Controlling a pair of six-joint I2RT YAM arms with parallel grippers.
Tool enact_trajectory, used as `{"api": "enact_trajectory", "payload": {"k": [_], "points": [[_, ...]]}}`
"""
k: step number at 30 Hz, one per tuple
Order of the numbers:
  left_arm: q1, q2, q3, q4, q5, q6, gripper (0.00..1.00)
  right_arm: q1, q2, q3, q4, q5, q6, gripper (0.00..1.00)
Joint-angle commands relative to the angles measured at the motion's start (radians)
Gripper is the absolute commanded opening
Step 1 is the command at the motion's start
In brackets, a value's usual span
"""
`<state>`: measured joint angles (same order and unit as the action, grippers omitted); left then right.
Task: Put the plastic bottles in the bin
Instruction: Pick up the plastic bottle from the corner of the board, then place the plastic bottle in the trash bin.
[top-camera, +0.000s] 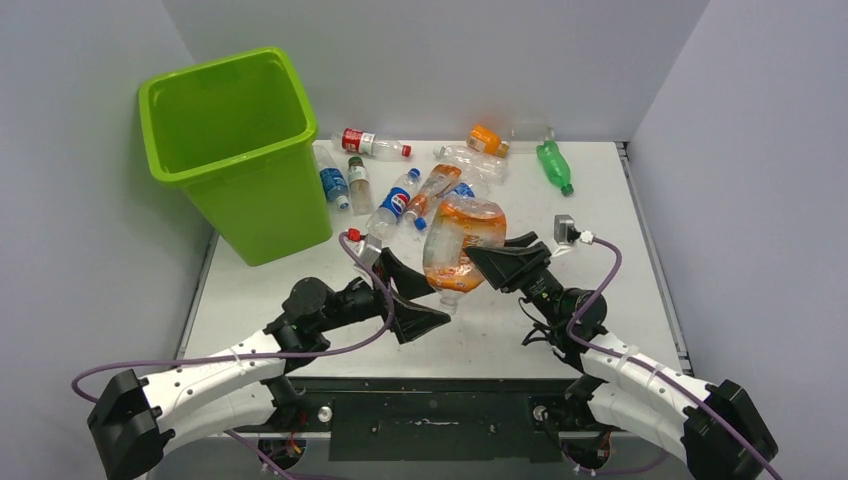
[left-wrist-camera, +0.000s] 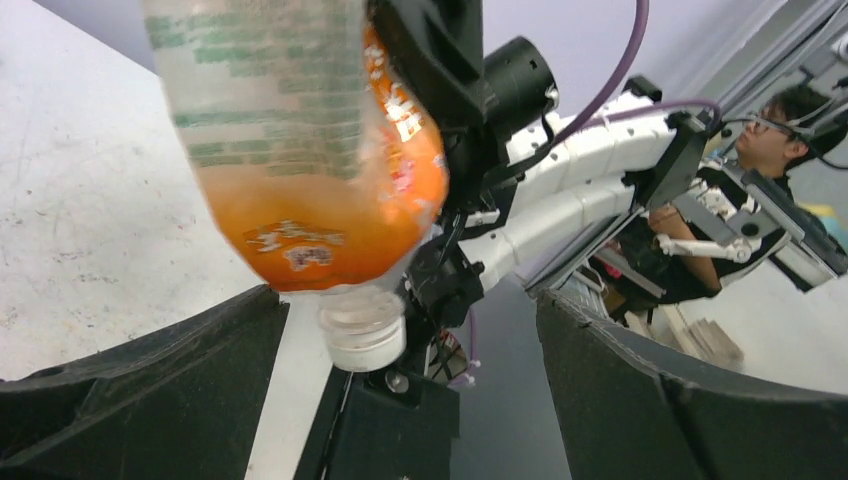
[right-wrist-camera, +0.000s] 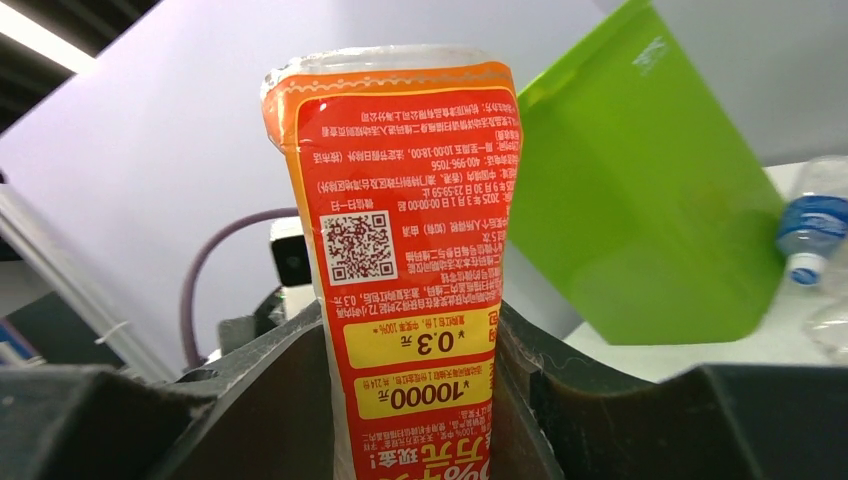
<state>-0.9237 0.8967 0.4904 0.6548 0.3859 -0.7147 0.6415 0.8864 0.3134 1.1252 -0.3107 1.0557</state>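
Note:
A large crushed bottle (top-camera: 460, 245) with an orange label hangs cap-down above the middle of the table. My right gripper (top-camera: 505, 262) is shut on its flattened body (right-wrist-camera: 410, 250). Just below it on the left, my left gripper (top-camera: 410, 297) stands open. Its fingers (left-wrist-camera: 150, 390) flank the white cap (left-wrist-camera: 362, 335) without touching it. The lime-green bin (top-camera: 265, 210) stands at the far left, also seen behind the bottle in the right wrist view (right-wrist-camera: 640, 200). Several more plastic bottles lie at the back of the table, among them a red-labelled one (top-camera: 370, 143) and a green one (top-camera: 553, 163).
Blue-labelled bottles (top-camera: 397, 203) lie close to the bin's right side, and one (right-wrist-camera: 815, 230) shows in the right wrist view. An orange bottle (top-camera: 487, 139) lies near the back wall. Grey walls close in the table on three sides. Purple cables trail from both arms.

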Motion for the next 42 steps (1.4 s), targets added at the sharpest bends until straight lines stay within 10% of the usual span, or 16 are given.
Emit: {"api": "enact_trajectory", "payload": {"k": [1,7,16,25,31,42], "points": [[-0.010,0.008,0.027,0.008,0.042,0.054,0.96,0.027,0.022,0.032,0.226,-0.033,0.088,0.05],[-0.013,0.031,0.046,0.005,0.028,0.062,0.99,0.063,0.043,0.036,0.267,-0.018,0.095,0.05],[-0.058,0.085,0.076,0.059,0.022,0.061,0.60,0.136,0.057,0.034,0.238,0.052,0.025,0.05],[-0.075,0.016,0.076,-0.058,-0.067,0.138,0.00,0.147,-0.036,0.040,0.040,0.082,-0.066,0.07],[-0.075,-0.066,0.114,-0.218,-0.174,0.203,0.00,0.147,-0.129,0.191,-0.436,0.044,-0.218,0.98],[-0.075,-0.153,0.408,-0.784,-0.359,0.632,0.00,0.147,-0.363,0.468,-1.169,0.192,-0.517,0.90]]}}
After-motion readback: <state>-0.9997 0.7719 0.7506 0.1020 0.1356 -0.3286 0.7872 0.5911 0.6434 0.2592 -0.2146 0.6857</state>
